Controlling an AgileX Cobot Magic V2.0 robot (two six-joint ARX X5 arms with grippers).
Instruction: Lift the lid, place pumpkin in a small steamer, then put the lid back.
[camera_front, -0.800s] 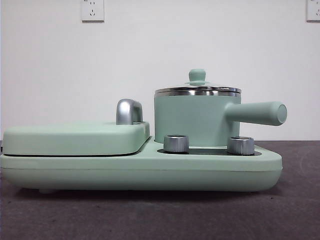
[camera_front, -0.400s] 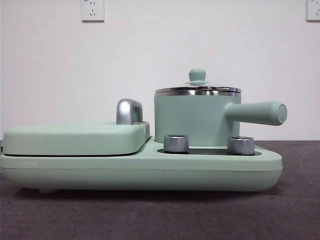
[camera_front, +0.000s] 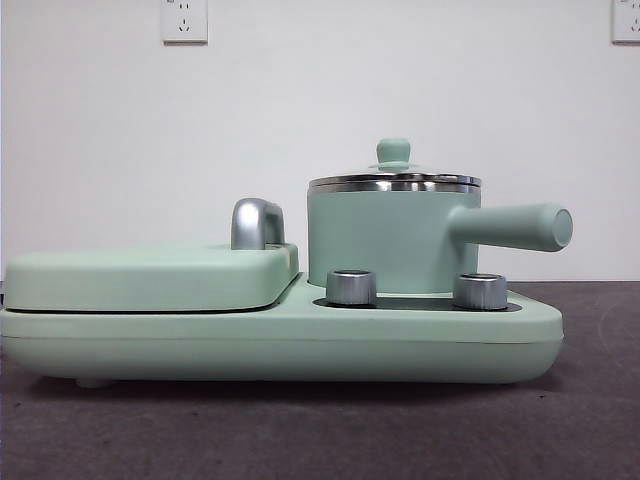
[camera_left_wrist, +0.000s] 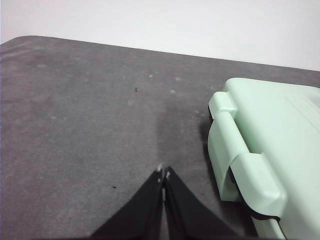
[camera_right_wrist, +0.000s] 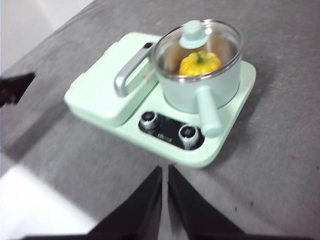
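Observation:
The small steamer (camera_front: 385, 240) stands on the right half of a mint-green cooker base (camera_front: 280, 345), its long handle (camera_front: 515, 227) pointing right. The glass lid (camera_front: 395, 182) sits shut on its rim. In the right wrist view the pumpkin (camera_right_wrist: 200, 62) shows through the lid (camera_right_wrist: 220, 42), resting inside the steamer (camera_right_wrist: 200, 92). My right gripper (camera_right_wrist: 165, 172) is shut and empty, high and well back from the cooker's knob side. My left gripper (camera_left_wrist: 163, 174) is shut and empty over bare table beside the cooker's hinged corner (camera_left_wrist: 235, 165).
The wide flat griddle cover (camera_front: 150, 275) with its chrome handle (camera_front: 257, 222) fills the cooker's left half. Two steel knobs (camera_front: 352, 287) (camera_front: 481, 291) sit in front of the steamer. Grey table cloth (camera_front: 320, 430) surrounds the cooker, with a white wall behind.

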